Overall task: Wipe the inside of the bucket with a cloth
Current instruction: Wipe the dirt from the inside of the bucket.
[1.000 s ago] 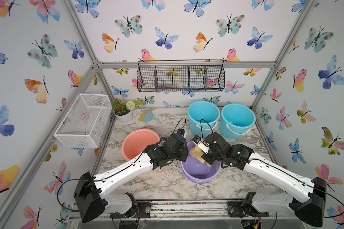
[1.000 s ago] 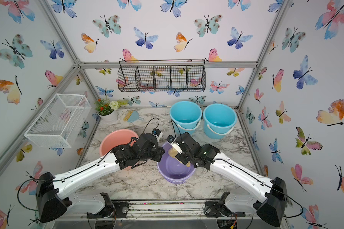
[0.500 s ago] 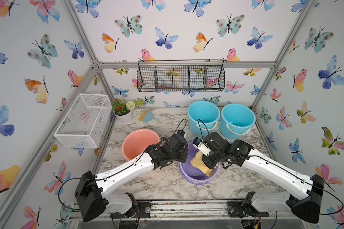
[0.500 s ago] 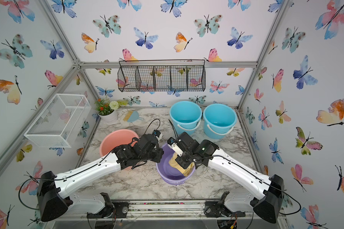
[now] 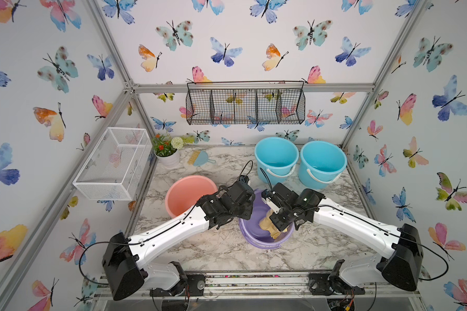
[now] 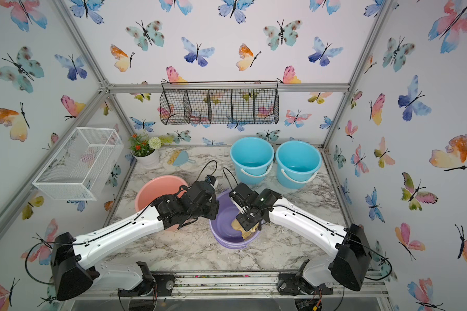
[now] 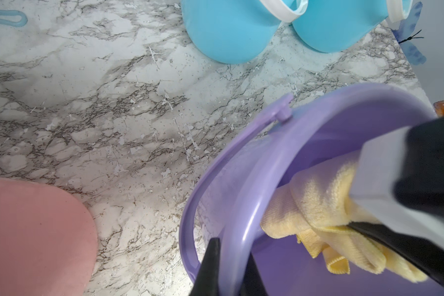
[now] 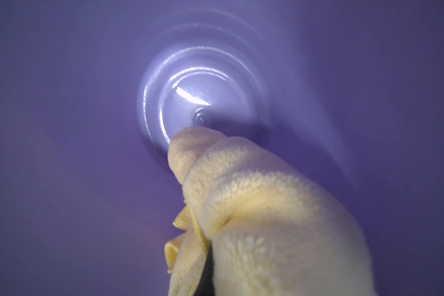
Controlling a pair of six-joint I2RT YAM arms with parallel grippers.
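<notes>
- right fingers (image 7: 408, 256) clamped on the cloth (image 8: 254, 205)?
- yes, bunched low inside the purple bucket (image 8: 87, 102), near the desk's (image 5: 200, 250) front edge. left fingers (image 7: 212, 266) pinch its rim. mid-wipe, i'd say; next, sweep round the wall.

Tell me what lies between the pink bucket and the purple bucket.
Bare marble tabletop, from pink bucket to purple bucket, shown in the left wrist view.
</notes>
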